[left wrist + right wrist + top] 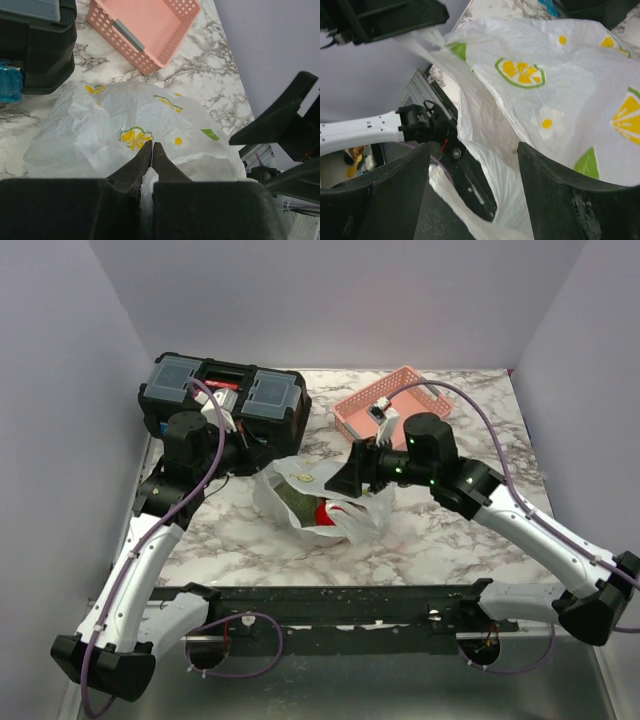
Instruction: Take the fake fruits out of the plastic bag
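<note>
So the plastic bag (115, 115) sits mid-table, slumped between my two arms. It's thin, crinkly film, basically weightless and floppy, so it'll go wherever I tug it and won't hold a shape. My left gripper (151, 146) is pinched closed on a fold of it at the near-left side. The right wrist view shows that corner pulled into a taut strand. My right gripper (472, 147) is spread wide and holding nothing, hanging right over the mouth with loose film between the fingers. From above I can see the red apple (325, 512) and the dull green melon (293, 498) inside the opening; can't spot the grapes. My guess is that the apple is glossy, hard and light, so it'll probably squirt out of a lazy pinch. I'd go across its middle and try not to grab film with it. The melon looks too wide for an easy grab. Room-wise, the black toolbox (225, 395) is just behind my left arm and the pink basket (390, 405) sits behind the right. The bare marble table (450, 540) to the near right looks like the easy drop spot.
</note>
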You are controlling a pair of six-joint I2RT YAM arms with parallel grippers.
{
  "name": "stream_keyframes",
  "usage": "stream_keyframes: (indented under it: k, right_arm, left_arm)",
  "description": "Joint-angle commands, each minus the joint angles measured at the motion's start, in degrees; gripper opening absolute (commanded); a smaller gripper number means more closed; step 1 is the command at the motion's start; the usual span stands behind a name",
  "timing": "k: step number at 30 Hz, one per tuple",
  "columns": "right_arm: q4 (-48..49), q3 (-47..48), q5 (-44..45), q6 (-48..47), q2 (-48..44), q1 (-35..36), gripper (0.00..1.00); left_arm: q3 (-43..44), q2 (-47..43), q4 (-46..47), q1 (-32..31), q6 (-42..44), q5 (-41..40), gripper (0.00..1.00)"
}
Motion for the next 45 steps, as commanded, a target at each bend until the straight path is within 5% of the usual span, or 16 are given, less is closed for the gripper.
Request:
stream_keyframes:
  k: [1,5,9,12,23,28,31,37,41,45]
  right_arm:
    - [0.96,7.2,-0.17,-2.03,7.4,1.06,0.73]
    - [3.21,7.79,1.44,-1.58,11.23,4.31,0.57]
    - [6.62,3.81,2.14,-1.7,13.1,6.95,0.09]
    - [12.35,-1.72,2.89,-1.61,13.24,10.04,0.04]
    - [9.79,-9.86,24.53,-3.64,15.35,14.08,0.05]
    - [17.08,-19.68,22.39,0.68,12.13,14.76,0.13]
    - [21.67,-25.03,21.07,3.65,9.8,15.81,0.21]
    - [26.82,-27.37,20.35,4.81,9.88,15.81,0.38]
    - [32.4,-27.2,17.01,7.57,12.31,15.77,0.55]
    - [33.92,-24.46,16.03,8.1,14.34,15.77,0.7]
  left_arm:
    - [-1.09,-2.23,1.17,0.16,0.21,2.28,0.0]
    - [-2.44,-2.9,3.16,0.16,-1.06,3.19,0.0]
    - [-3.07,-3.11,4.16,0.16,-1.65,2.9,0.0]
    - [-2.96,-3.15,4.2,0.16,-2.18,0.76,0.0]
    - [-9.31,-7.06,3.77,0.16,-4.29,-3.81,0.0]
    - [-17.76,-13.84,5.03,0.16,-7.8,-8.01,0.0]
    - [-18.44,-15.27,2.25,0.25,-6.37,-9.06,0.22]
    - [-11.12,-20.37,-6.44,0.25,0.05,-9.18,0.85]
    - [-8.32,-26.36,-8.66,0.16,0.12,-7.08,0.98]
    - [-9.0,-28.28,-6.91,0.16,-1.99,3.05,0.97]
